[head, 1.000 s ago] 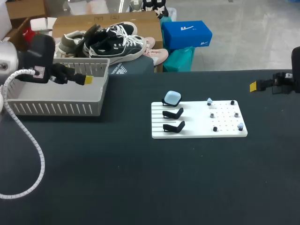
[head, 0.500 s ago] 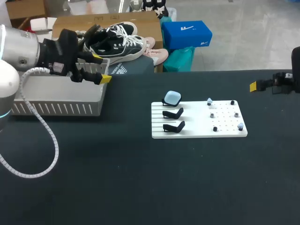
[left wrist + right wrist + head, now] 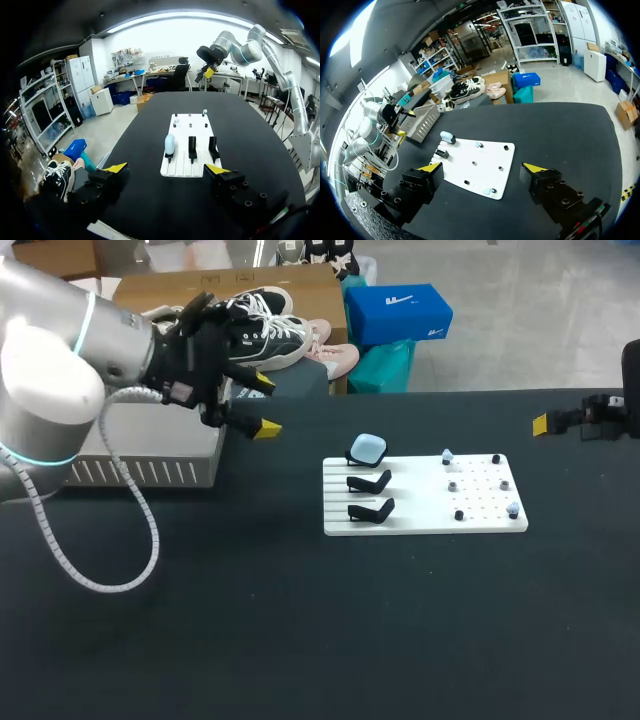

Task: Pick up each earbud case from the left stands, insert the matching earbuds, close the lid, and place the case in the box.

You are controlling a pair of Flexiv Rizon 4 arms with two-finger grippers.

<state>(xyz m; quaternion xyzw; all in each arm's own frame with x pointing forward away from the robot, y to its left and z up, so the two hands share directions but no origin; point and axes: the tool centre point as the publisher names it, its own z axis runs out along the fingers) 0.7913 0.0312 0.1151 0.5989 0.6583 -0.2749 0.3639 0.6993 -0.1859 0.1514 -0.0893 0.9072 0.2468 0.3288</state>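
Open left pincer (image 3: 258, 408) faces earbud case (image 3: 368, 448)
Head view: it hangs empty between box (image 3: 150, 472) and case, which sits on the board's (image 3: 420, 512) rear stand, mid-desk. Left wrist: fingers spread, likely to straddle the case (image 3: 170, 144) ahead. Right wrist: right pincer (image 3: 482, 167) open, apparently keeping clear near the desk's right edge.

Left end effector (image 3: 166, 168) spread wide, white board (image 3: 199, 129) ahead — pale earbud case (image 3: 170, 144) upright on it

The silver-white left arm (image 3: 50, 370) is trailing a white coiled cable (image 3: 100, 587); the black left hand (image 3: 167, 168) is wearing yellow fingertips (image 3: 117, 167) (screw holes dotting the fingers).
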